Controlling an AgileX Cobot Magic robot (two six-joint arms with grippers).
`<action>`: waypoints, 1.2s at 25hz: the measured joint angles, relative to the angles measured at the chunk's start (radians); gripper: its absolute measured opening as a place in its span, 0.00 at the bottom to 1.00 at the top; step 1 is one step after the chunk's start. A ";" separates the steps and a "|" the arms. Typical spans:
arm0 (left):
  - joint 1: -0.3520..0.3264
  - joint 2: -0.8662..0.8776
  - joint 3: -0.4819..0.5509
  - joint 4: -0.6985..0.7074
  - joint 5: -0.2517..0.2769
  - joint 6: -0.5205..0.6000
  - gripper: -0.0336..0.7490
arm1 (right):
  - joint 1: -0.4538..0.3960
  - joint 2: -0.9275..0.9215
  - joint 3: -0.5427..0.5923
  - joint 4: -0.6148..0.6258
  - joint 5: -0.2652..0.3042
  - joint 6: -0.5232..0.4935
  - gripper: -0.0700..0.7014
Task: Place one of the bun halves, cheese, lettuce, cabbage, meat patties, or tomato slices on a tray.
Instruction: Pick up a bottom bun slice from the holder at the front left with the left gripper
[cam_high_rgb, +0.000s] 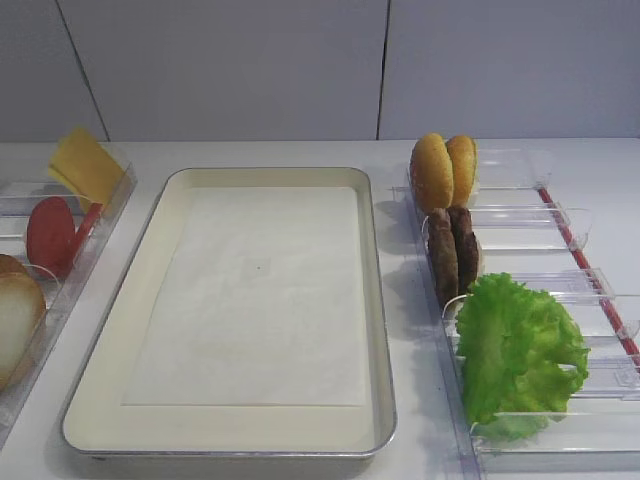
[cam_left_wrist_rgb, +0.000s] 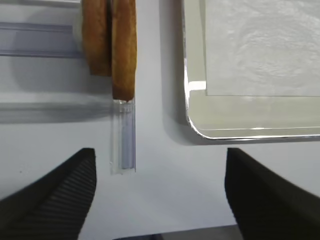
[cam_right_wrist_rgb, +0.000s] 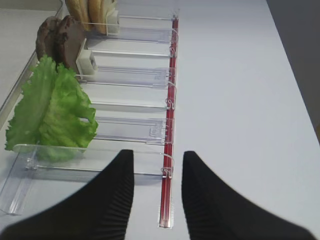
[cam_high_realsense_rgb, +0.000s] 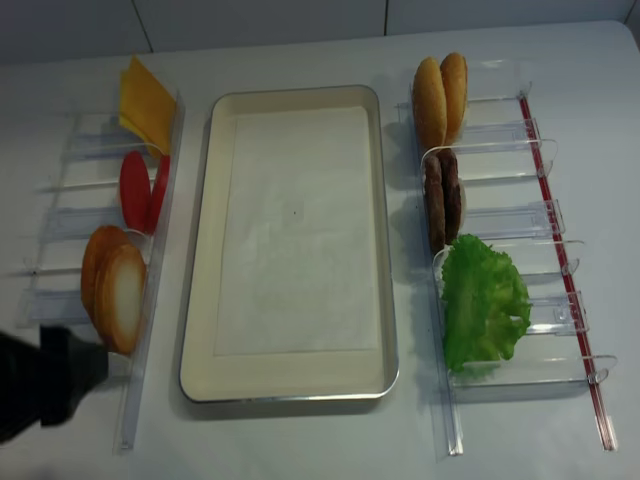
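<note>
The cream tray (cam_high_rgb: 375, 300) lies in the middle, holding only its paper liner. In the left bin stand the cheese (cam_high_rgb: 85, 165), a tomato slice (cam_high_rgb: 50, 235) and a pale-faced bun half (cam_high_rgb: 18, 315). In the right bin stand the meat patties (cam_high_rgb: 452, 250) and the lettuce (cam_high_rgb: 515, 350). Cabbage is out of view. My left gripper (cam_left_wrist_rgb: 160, 165) is open and empty, just short of the bun halves (cam_left_wrist_rgb: 122, 45) and the tray corner (cam_left_wrist_rgb: 195, 115). My right gripper (cam_right_wrist_rgb: 157, 160) is open and empty over the bin's red strip, near the lettuce (cam_right_wrist_rgb: 50, 115).
Two orange domed buns (cam_high_rgb: 445, 170) stand at the far end of the right clear bin (cam_high_rgb: 560, 230). The left clear bin (cam_high_realsense_rgb: 150, 330) runs alongside the tray, and my left arm (cam_high_realsense_rgb: 40, 385) sits at its near end. A wall rises behind the table.
</note>
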 joint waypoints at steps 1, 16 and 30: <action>0.000 0.048 -0.021 0.000 -0.003 0.004 0.68 | 0.000 0.000 0.000 0.000 0.000 0.000 0.44; 0.000 0.458 -0.125 -0.005 -0.048 0.044 0.57 | 0.000 0.000 0.000 -0.012 0.000 0.018 0.44; -0.010 0.550 -0.127 -0.031 -0.119 0.050 0.48 | 0.000 0.000 0.000 -0.015 0.000 0.018 0.44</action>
